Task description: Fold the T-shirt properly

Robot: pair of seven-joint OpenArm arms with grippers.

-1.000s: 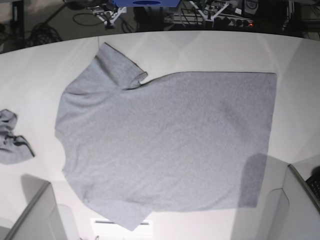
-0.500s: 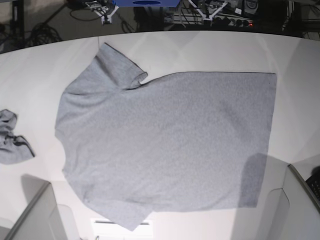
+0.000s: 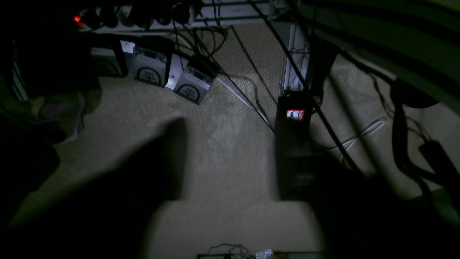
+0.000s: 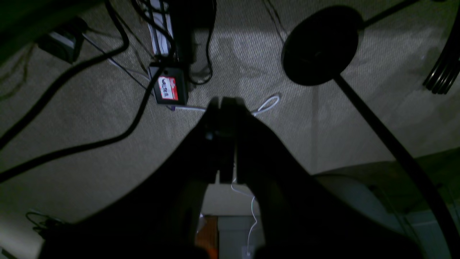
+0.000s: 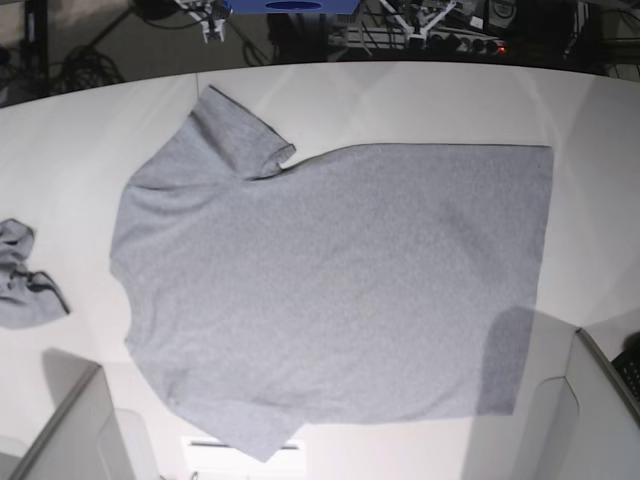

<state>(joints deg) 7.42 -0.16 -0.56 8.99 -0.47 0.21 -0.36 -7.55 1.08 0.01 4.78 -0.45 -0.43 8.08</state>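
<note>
Right gripper [image 4: 226, 104]: 2 dark fingers pressed together with no gap, holding nothing, seen in the right wrist view above a carpeted floor [image 4: 90, 172]. Left gripper [image 3: 230, 144]: 2 blurred dark fingers at the lower left and lower right of the left wrist view, standing apart with floor showing between them, nothing held. Both grippers appeared at the top edge of the base view.

Item 1, T-shirt [image 5: 340, 280]: 1 heather-grey short-sleeved shirt, spread flat and plain side up across the middle of the white table [image 5: 420, 100]. Neck end lay toward the left of the base frame, hem toward the right. 2 sleeves counted: 1 at the upper left, with its edge turned over near the body; 1 at the lower left, near the table's front edge. No fold had been made.

Item 2, small grey cloth [image 5: 22, 275]: 1 crumpled piece with dark trim, at the left edge of the base frame, well apart from the shirt.

Containers: none identifiable on the table.

Floor items, left wrist view: 3 grey boxes [image 3: 190, 84] with round marks at the upper left, 1 dark power unit [image 3: 294, 144] with a red label, several cables.

Floor items, right wrist view: 1 red-labelled box [image 4: 169, 88], 1 round black stand base [image 4: 320, 45], several cables.
</note>
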